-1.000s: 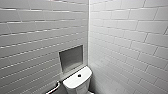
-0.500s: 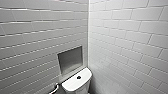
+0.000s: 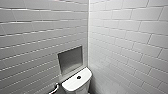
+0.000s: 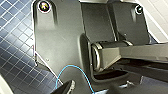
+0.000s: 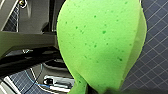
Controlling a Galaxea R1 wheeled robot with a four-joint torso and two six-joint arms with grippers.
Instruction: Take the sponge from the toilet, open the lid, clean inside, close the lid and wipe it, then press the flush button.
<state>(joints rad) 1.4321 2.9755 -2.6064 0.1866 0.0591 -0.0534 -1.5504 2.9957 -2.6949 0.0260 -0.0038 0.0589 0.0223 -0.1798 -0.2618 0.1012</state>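
Note:
The white toilet (image 3: 75, 83) stands in the corner of the tiled room, at the lower edge of the head view, which cuts it off below the tank. On the flat tank top sits the small round dark flush button (image 3: 79, 77). The bright green sponge (image 5: 100, 45) looms large in the right wrist view, and my right gripper (image 5: 87, 90) is shut on its pinched lower end. It hangs over the dark blue mosaic floor (image 5: 152, 62). My left gripper is open and holds nothing.
Grey-white tiled walls meet in a corner behind the toilet. A recessed niche (image 3: 70, 59) is set in the left wall just above the tank. A metal fitting (image 3: 55, 88) sticks out of the wall left of the tank. Blue mosaic floor (image 4: 15, 37) lies under the left arm.
The head view has shifted very slightly. Nothing in the scene has visibly moved.

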